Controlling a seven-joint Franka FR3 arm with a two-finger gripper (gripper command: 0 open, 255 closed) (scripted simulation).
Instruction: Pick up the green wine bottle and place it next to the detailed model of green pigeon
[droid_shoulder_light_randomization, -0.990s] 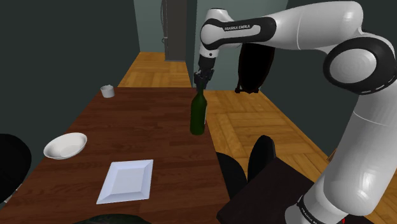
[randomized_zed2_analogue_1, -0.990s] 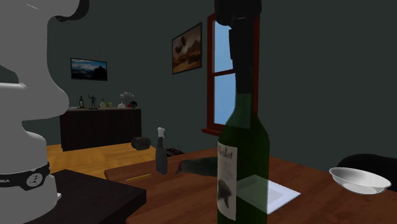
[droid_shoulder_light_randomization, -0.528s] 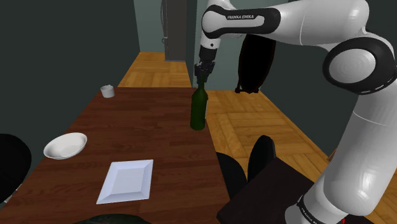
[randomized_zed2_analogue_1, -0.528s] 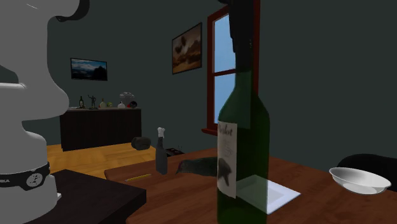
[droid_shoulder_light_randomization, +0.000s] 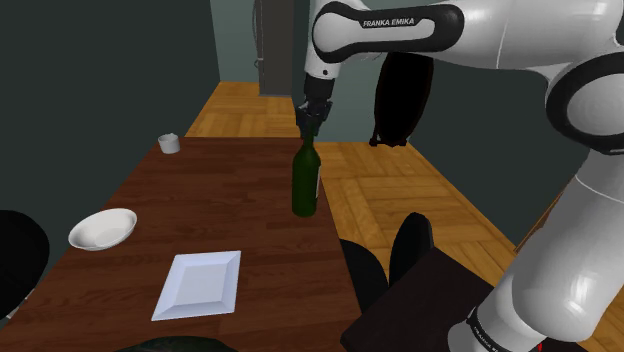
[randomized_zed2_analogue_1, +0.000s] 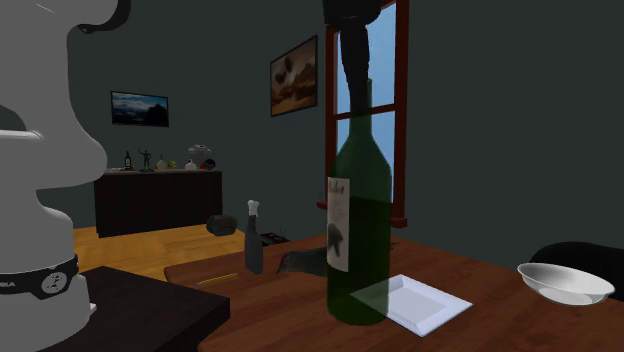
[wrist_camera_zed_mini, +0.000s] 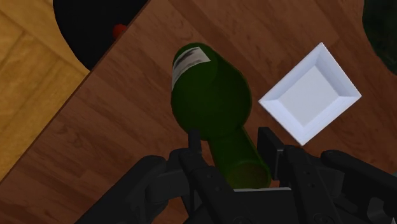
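Green wine bottle stood upright near the bench's right edge in the shoulder view, about mid-length. The claw was clenched on the very top of its neck. In the wrist view the two fingers pressed the neck on both sides just below the mouth. Couldn't tell whether the base had cleared the wood.

Step in hand was judged to be the carry.
- What looked like the pigeon model was a dark green shape at the bench's near end, cut by the shoulder view's bottom edge, well apart from the bottle.
- The grip sat high on a long neck, so the body could swing. Slow, smooth travel with the wrist vertical would suit.
- The base should be lifted clear first, then moved toward the near end.
- The white square plate lay between the bottle and the goal. The bottle should pass over it or to its right, with the base high enough.
- The white bowl was further left, off the likely path.
- At the goal, it should come down just beside the pigeon without touching it. The base should sit flat before the fingers release.
- The bench's right edge was close, so drifting further right was to be avoided.

Bottle looks: dark green translucent glass, with the plate's corner showing through the body in the second exterior view. It had a rounded shoulder, a slim neck, and a white label with a dark figure on it. It was likely smooth and slippery at the neck.
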